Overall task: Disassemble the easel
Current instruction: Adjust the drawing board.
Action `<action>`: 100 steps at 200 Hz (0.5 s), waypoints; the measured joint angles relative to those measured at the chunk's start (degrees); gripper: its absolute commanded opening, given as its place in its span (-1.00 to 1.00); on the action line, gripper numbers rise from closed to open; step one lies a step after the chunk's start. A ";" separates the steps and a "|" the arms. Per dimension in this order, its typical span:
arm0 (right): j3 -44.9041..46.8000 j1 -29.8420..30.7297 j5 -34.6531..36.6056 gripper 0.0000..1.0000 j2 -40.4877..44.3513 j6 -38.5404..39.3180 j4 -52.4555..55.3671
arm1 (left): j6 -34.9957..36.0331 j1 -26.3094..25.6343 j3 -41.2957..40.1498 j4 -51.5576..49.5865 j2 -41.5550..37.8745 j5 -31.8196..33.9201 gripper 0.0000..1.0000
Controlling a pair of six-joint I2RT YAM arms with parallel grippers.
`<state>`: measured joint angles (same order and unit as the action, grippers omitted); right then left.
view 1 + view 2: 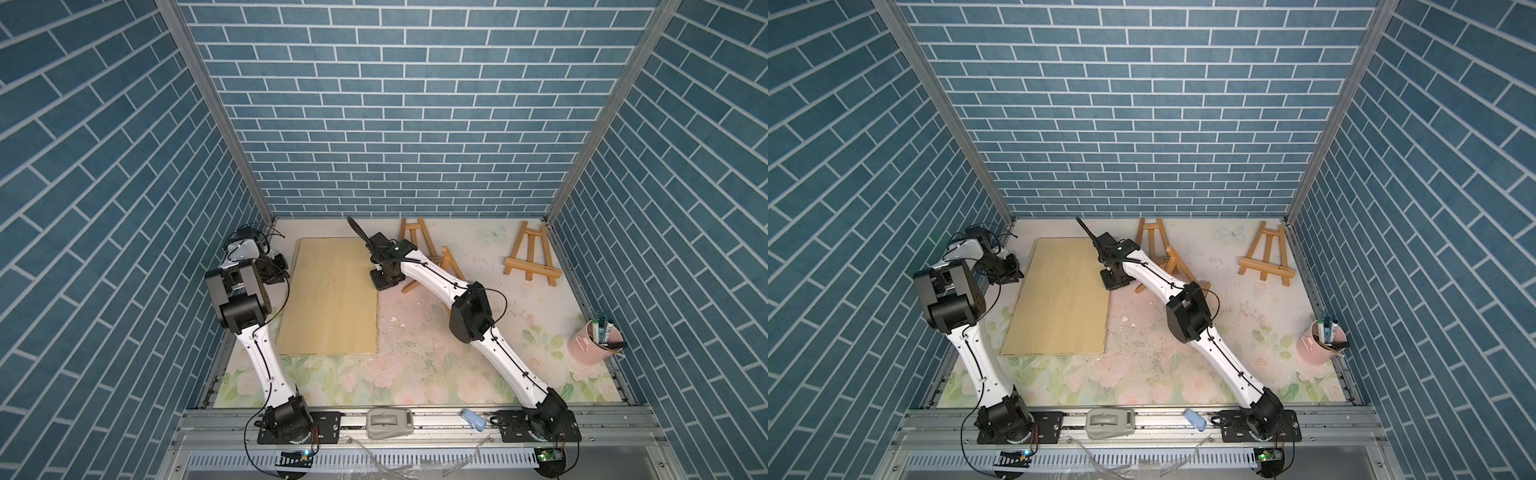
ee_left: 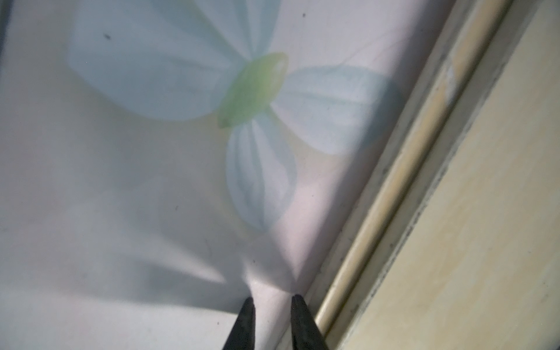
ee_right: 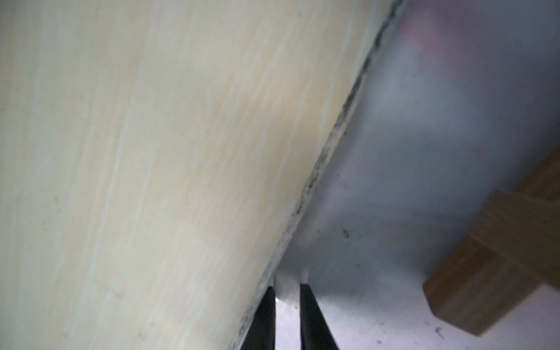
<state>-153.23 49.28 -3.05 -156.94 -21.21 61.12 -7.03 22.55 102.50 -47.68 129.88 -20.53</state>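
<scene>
A small wooden easel (image 1: pixel 415 237) (image 1: pixel 1152 239) stands at the back centre, partly hidden behind my right arm; one wooden end of it (image 3: pixel 500 257) shows in the right wrist view. Another easel (image 1: pixel 532 257) (image 1: pixel 1266 257) is at the back right. My right gripper (image 1: pixel 386 282) (image 1: pixel 1116 282) (image 3: pixel 288 288) points down at the right edge of a flat pale wood board (image 1: pixel 332 299) (image 3: pixel 151 151), its jaws slightly apart with nothing between them. My left gripper (image 1: pixel 276 274) (image 2: pixel 271 298) hovers low by the board's (image 2: pixel 485 212) left edge, also narrowly open and empty.
A pink bucket (image 1: pixel 592 345) holding markers stands by the right wall. On the front rail lie a grey device (image 1: pixel 388 423) and a small blue object (image 1: pixel 473 419). Blue brick walls close in the left, right and back sides. Crumbs dot the floral mat (image 1: pixel 415 332).
</scene>
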 measured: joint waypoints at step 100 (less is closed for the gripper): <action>-1.14 0.39 -0.15 -0.64 -0.72 -0.02 -1.53 | 0.02 -0.02 0.00 0.00 0.00 -0.07 -0.52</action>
<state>-154.36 49.67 -3.20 -157.67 -21.23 59.59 -7.01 22.52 102.50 -47.68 129.88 -20.60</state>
